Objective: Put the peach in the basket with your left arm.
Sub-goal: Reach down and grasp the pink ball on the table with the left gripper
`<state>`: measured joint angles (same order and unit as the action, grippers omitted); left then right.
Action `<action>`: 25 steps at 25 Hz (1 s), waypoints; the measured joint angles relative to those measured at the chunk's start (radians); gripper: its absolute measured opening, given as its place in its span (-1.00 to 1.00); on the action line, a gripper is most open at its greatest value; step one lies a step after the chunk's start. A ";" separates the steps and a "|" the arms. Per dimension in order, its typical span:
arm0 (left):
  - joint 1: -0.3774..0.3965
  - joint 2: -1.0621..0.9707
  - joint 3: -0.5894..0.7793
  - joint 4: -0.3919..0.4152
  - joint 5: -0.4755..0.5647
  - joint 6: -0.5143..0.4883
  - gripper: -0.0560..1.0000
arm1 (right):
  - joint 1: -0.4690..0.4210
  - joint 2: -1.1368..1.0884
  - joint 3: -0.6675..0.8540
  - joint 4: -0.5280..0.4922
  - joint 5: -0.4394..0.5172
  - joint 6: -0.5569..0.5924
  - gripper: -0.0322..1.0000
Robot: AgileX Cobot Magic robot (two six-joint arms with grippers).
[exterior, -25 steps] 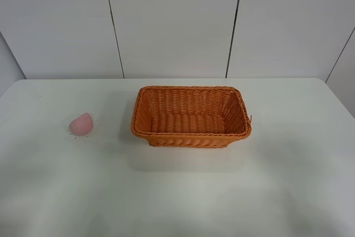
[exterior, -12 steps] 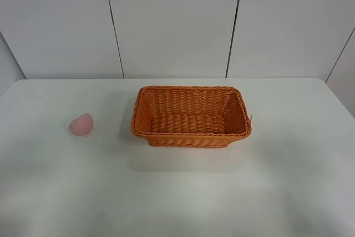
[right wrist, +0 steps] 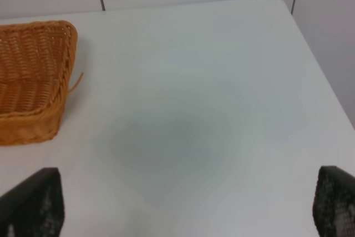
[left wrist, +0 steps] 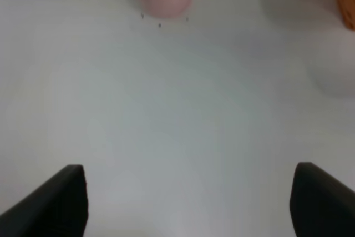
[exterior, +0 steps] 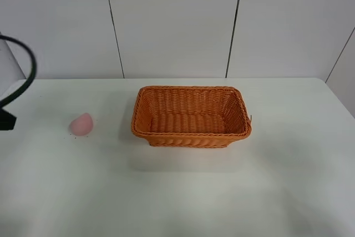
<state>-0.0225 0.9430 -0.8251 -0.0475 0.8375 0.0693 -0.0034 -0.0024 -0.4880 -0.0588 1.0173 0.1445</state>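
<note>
Peach (exterior: 81, 124) lies on the table (exterior: 177, 192), well to the left of the basket (exterior: 188, 139), outside it, with nothing touching it. Its pointed tip aims up and toward the basket. Basket stands upright mid-table with a long side facing the high camera.

Left arm (exterior: 5, 120) shows only as a dark piece at the frame edge. It is farther left of the basket than the peach and clearly apart from the peach. A black cable (exterior: 30, 70) loops above it against the wall (exterior: 166, 20).

Left gripper (left wrist: 188, 169) hovers over the table with fingers (left wrist: 61, 203) spread wide and nothing between them. The peach is ahead of it, blurred, and an orange basket corner is at the side.

Right gripper (right wrist: 188, 173) is off to the right of the basket, over the table, its fingers also wide apart and holding nothing. The wrist view shows the basket's right end wall, with a loose wicker strand (right wrist: 76, 80) sticking out at that corner.
</note>
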 joint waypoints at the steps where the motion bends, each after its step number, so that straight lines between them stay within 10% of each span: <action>1: 0.000 0.059 -0.021 0.000 -0.024 0.000 0.71 | 0.000 0.000 0.000 0.000 0.000 0.000 0.41; 25: 0.000 1.207 -0.681 -0.001 -0.121 0.000 0.71 | 0.000 0.000 0.000 0.000 0.000 0.000 0.41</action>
<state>-0.0225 2.1495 -1.5060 -0.0484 0.7164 0.0696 -0.0034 -0.0024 -0.4880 -0.0588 1.0173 0.1445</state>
